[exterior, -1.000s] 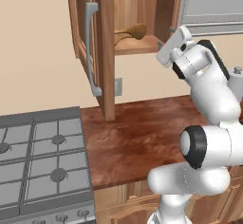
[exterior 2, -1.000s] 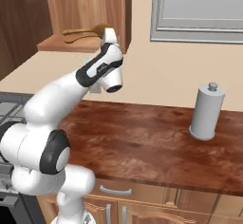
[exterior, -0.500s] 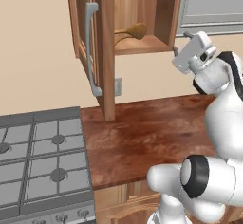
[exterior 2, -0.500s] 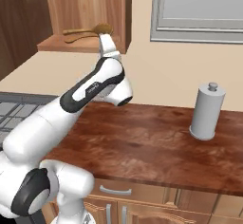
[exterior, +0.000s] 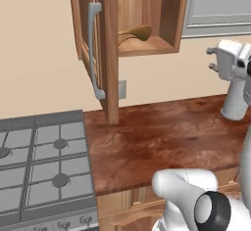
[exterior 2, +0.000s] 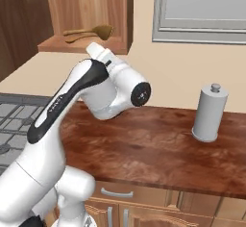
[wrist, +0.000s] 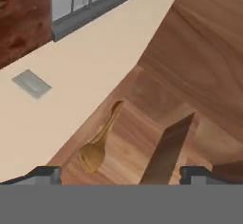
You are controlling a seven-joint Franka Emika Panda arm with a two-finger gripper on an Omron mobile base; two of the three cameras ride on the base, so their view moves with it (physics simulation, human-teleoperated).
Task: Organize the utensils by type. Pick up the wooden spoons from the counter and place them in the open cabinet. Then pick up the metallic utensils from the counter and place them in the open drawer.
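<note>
Two tan wooden spoons lie together on the bottom shelf of the open cabinet (exterior: 147,46), bowls toward the right. They also lie there in the right base view (exterior 2: 91,31) and in the hand view (wrist: 95,149). My gripper (exterior: 213,60) hangs open and empty in the air, well right of the cabinet and above the counter (exterior: 162,137). In the hand view my gripper (wrist: 121,174) faces the shelf from a distance, with nothing between its fingertips (wrist: 45,173). The metallic utensils and the drawer are out of view.
The cabinet door (exterior: 88,29) with its grey bar handle stands swung out to the left. A grey cylinder (exterior 2: 209,113) stands at the counter's back right. A stove (exterior: 39,161) adjoins the counter's left end. A grey panel (exterior 2: 202,9) hangs on the wall.
The arm has swung right and drawn the open gripper back from the cabinet mouth. The spoons stay on the shelf.
</note>
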